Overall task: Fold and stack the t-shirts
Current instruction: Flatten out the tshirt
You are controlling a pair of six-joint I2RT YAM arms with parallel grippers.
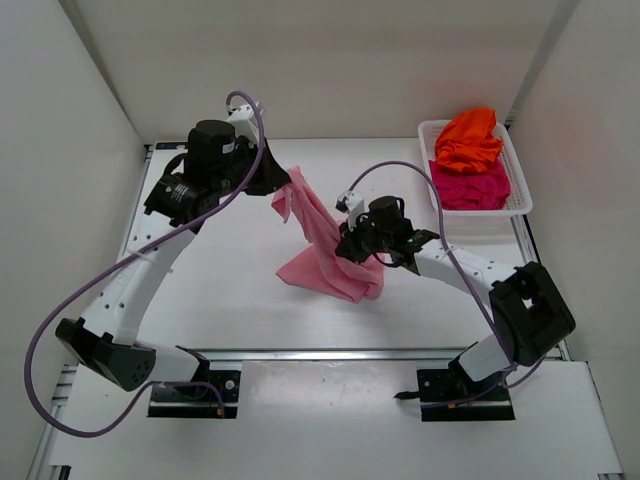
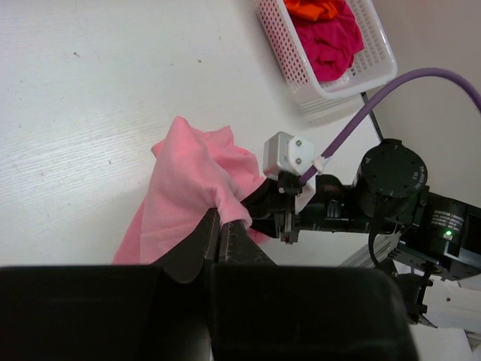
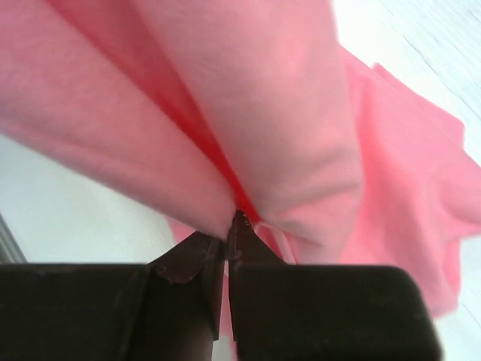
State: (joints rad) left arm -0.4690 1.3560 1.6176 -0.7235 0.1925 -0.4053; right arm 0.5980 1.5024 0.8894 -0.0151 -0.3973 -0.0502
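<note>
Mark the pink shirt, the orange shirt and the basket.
pink shirt [image 1: 328, 268], top view, draped lower part.
orange shirt [image 1: 470, 140], top view, bunched middle.
basket [image 1: 518, 172], top view, right rim.

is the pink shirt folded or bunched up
Bunched: the pink shirt hangs crumpled between the left gripper and right gripper, both shut on it.

Seen from above, the table [image 1: 230, 300] carries the basket [image 1: 522, 190] at its 1 o'clock corner. Two t-shirts lie in the basket: the far t-shirt [image 1: 468, 140] at the 12 o'clock end, heaped partly over the near t-shirt [image 1: 470, 185], which fills the 6 o'clock end. At the table's middle the hanging t-shirt [image 1: 325, 250] slants from 11 o'clock, where the left gripper [image 2: 220, 229] pinches its raised end, down to 5 o'clock, where its lower edge rests on the table. The right gripper [image 3: 228, 229] pinches a fold at its 3 o'clock side.
</note>
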